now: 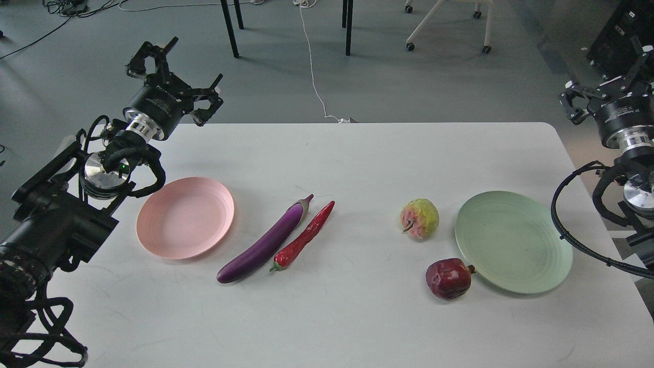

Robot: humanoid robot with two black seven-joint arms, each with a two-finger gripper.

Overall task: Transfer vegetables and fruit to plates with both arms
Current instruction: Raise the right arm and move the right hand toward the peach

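Observation:
A long purple eggplant [265,242] lies slantwise at the table's middle, with a red chili pepper [303,237] right beside it. To their left sits an empty pink plate [185,217]. A bumpy yellow-green and pink fruit [420,219] and a dark red pomegranate [449,278] lie just left of an empty mint green plate [513,241]. My left gripper [176,69] hovers open above the table's far left corner, holding nothing. My right gripper [600,84] is raised past the table's right edge, partly cut off by the frame.
The white table [357,317] has bare room along its front and back. Beyond its far edge are grey floor, black table legs [230,28], a white cable [312,66] and a wheeled chair base [444,25].

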